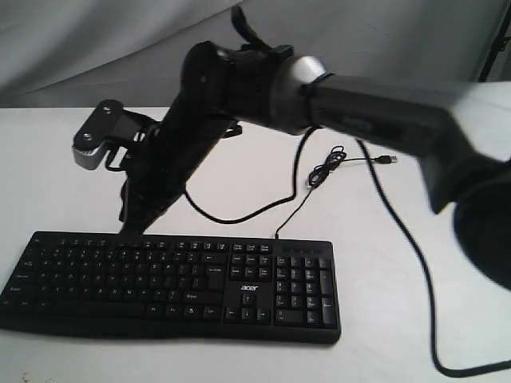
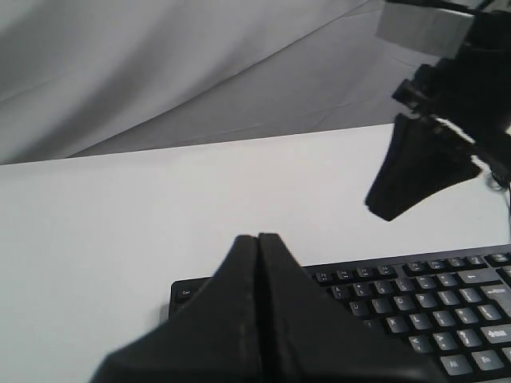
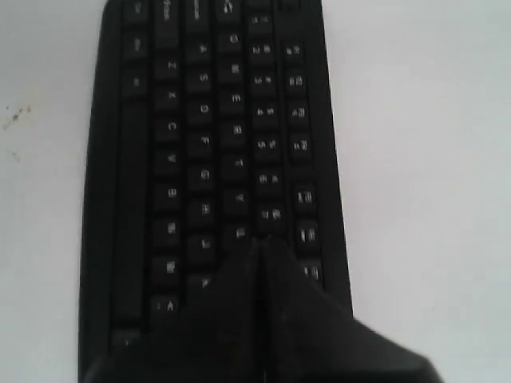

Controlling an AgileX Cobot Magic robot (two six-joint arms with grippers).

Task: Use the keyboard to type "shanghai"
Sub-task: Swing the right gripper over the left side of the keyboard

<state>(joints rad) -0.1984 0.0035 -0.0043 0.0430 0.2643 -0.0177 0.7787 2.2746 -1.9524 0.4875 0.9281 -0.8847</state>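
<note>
The black keyboard (image 1: 172, 279) with white legends and an "acer" logo lies along the table's front edge. My right gripper (image 1: 129, 223) reaches across from the right and hangs over the keyboard's back left edge. In the right wrist view this gripper (image 3: 262, 243) is shut and empty, its tip above the number row of the keyboard (image 3: 200, 144). In the left wrist view my left gripper (image 2: 258, 238) is shut and empty, near the Esc corner of the keyboard (image 2: 431, 311). The right gripper (image 2: 387, 207) hangs beyond it. The left gripper is out of the exterior view.
The keyboard's thin black cable (image 1: 319, 179) loops over the white table (image 1: 239, 183) behind it, ending in a loose USB plug (image 1: 389, 160). A thicker black cable (image 1: 415, 271) trails down the right side. Grey cloth (image 1: 96, 48) backs the table.
</note>
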